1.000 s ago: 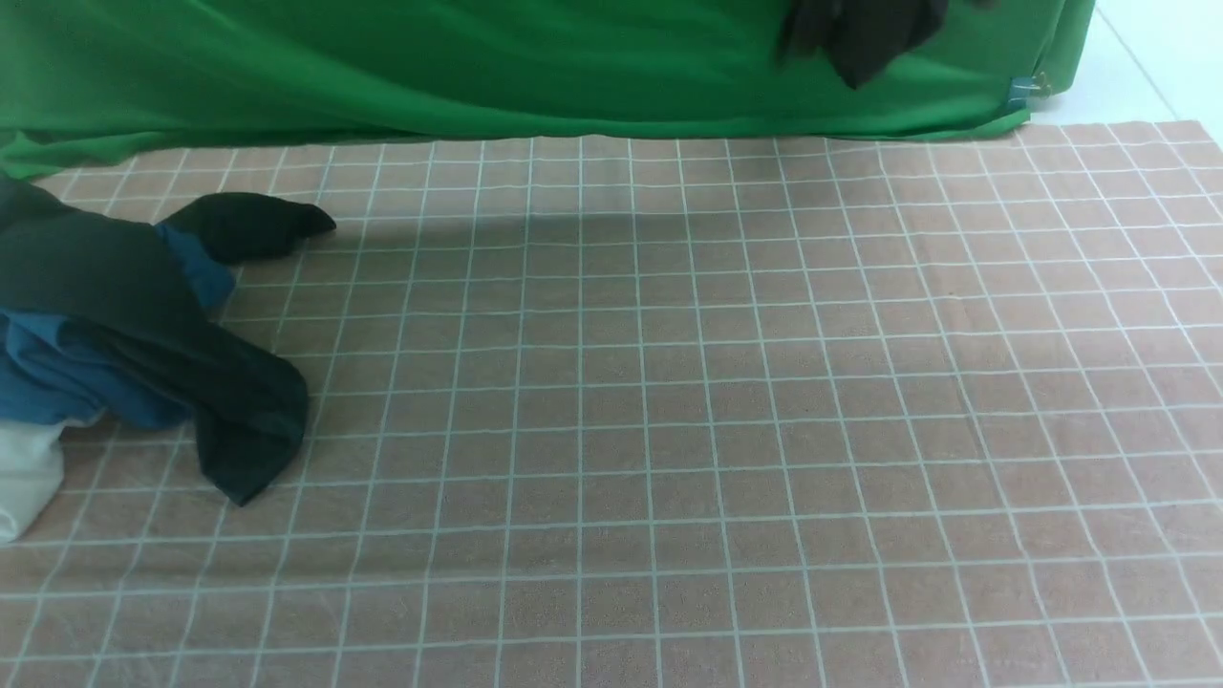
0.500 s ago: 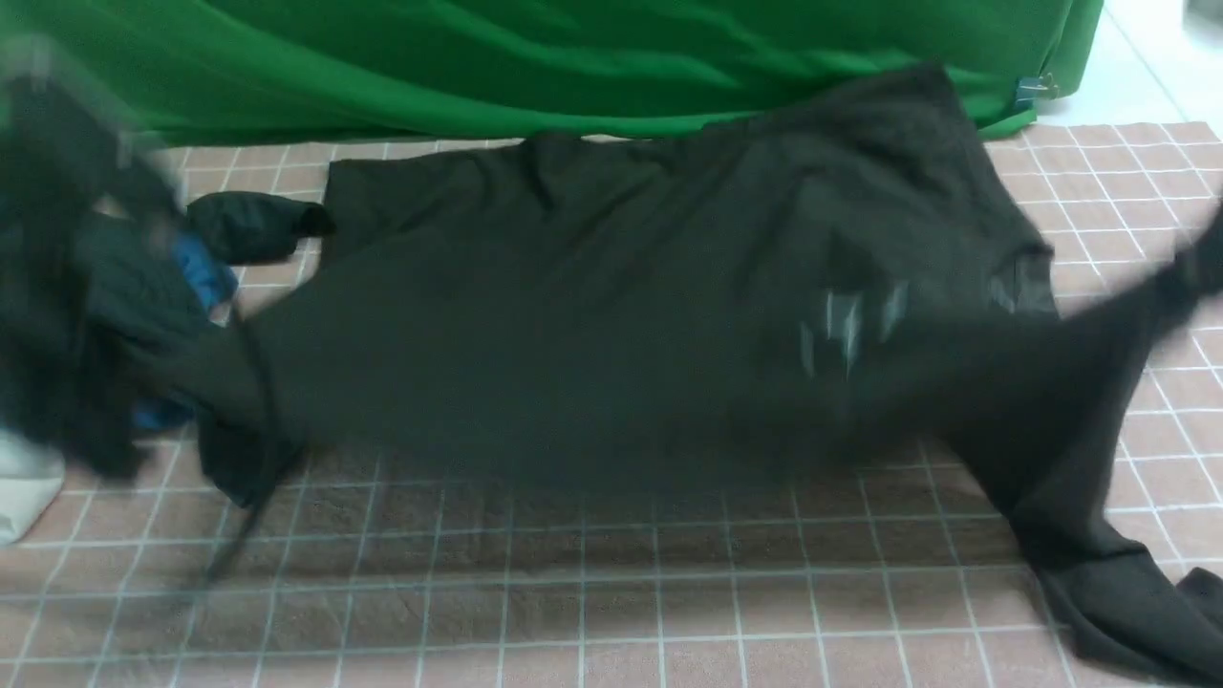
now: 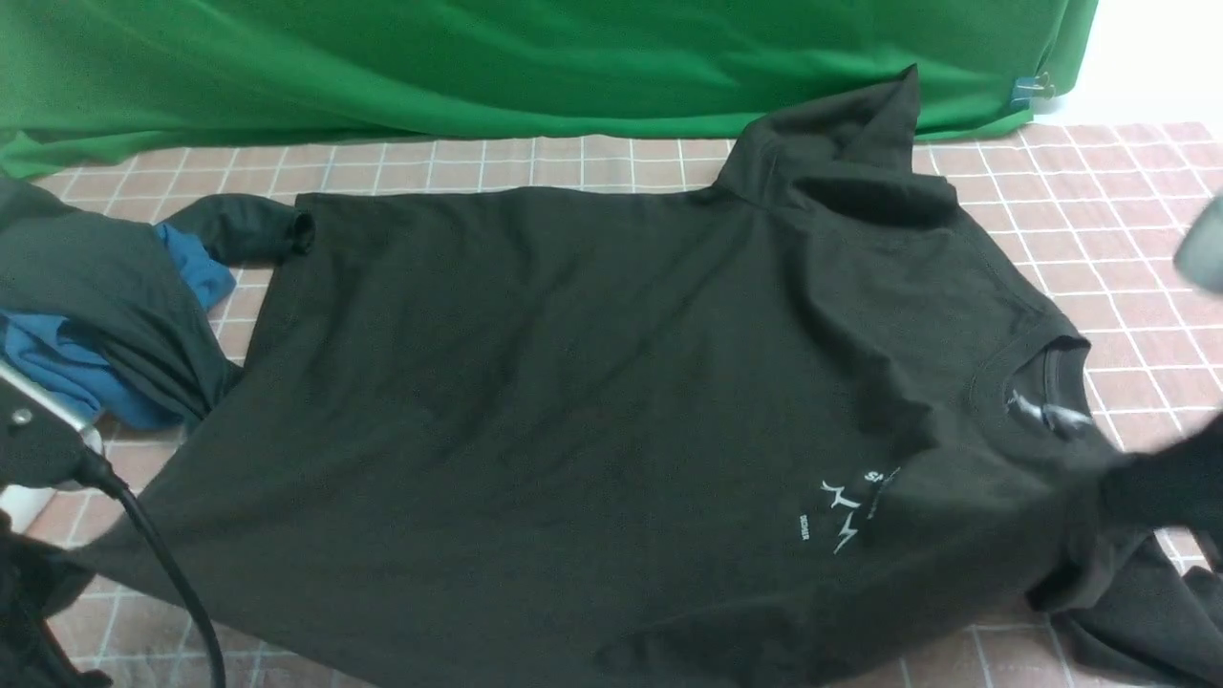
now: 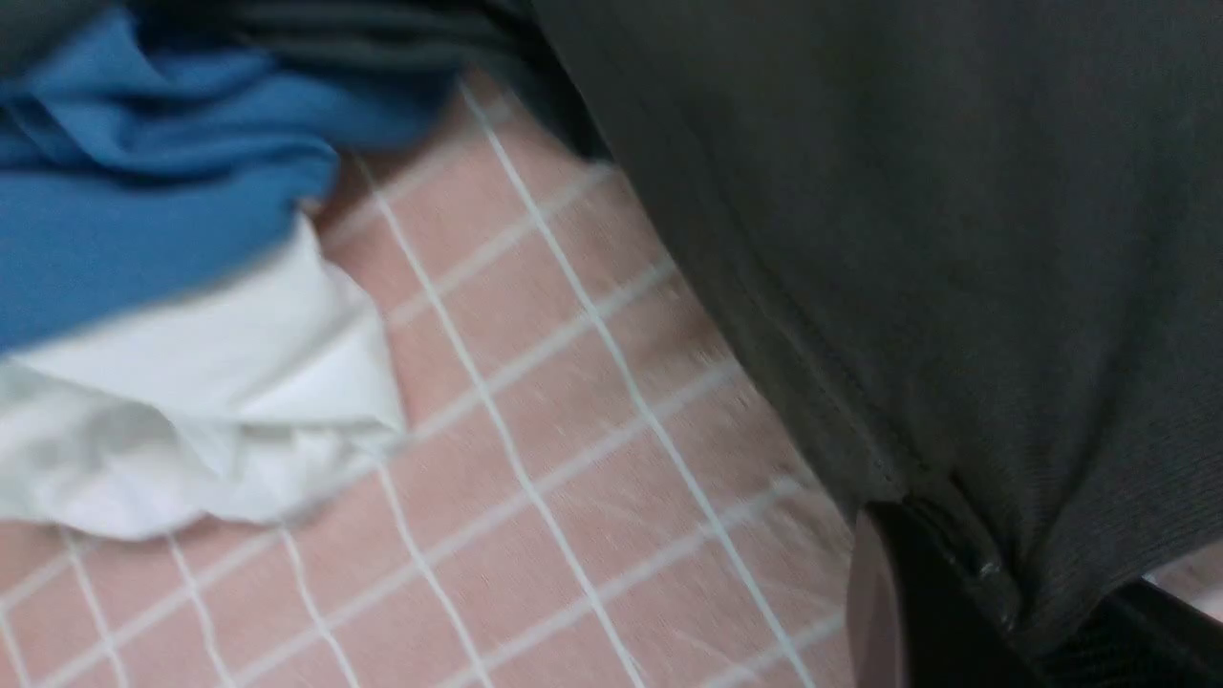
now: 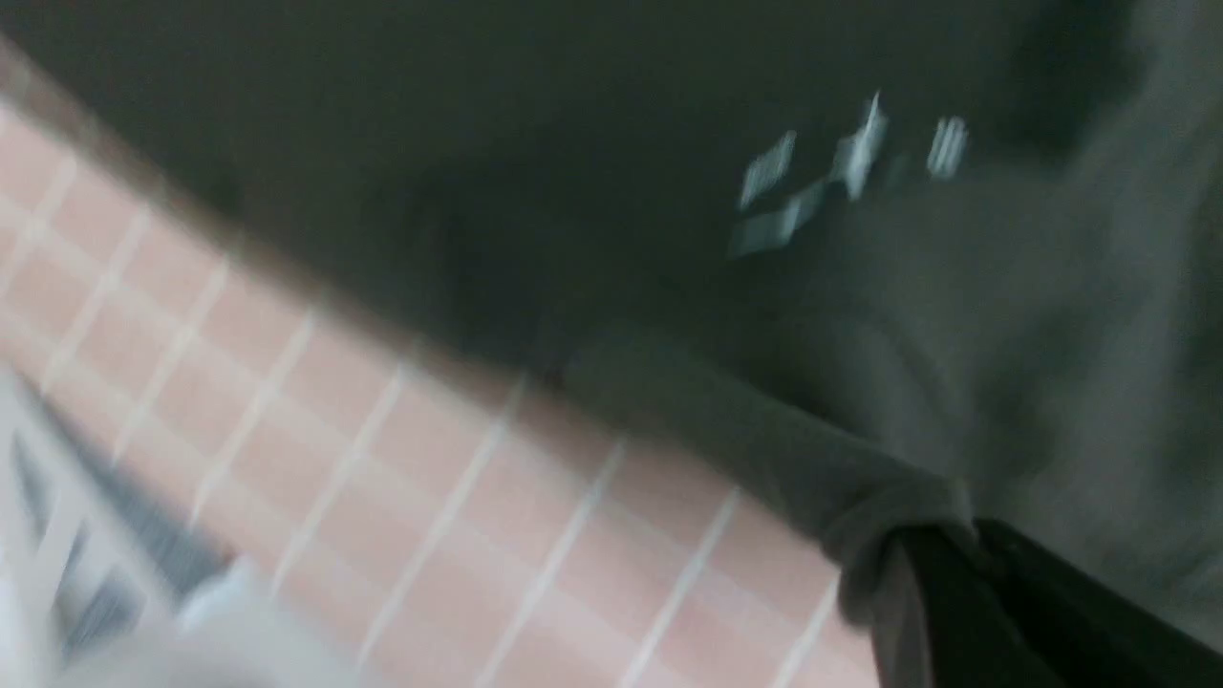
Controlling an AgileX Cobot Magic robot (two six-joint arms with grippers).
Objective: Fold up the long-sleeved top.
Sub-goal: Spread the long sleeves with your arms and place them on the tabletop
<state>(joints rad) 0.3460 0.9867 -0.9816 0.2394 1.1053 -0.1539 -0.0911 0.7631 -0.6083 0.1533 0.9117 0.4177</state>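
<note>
Long-sleeved top [image 3: 573,382] lies across the worktop [image 3: 1099,191], left claw [image 4: 1013,602] and right claw [image 5: 965,564] each pinching its cloth toward the near corners: tug evenly, flatten wrinkles first.

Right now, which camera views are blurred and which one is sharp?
Front view: mostly sharp across the long-sleeved top, smeared only at the right edge. Left wrist view: slight blur on the checked cloth. Right wrist view: heavy motion blur, white lettering streaked.
</note>
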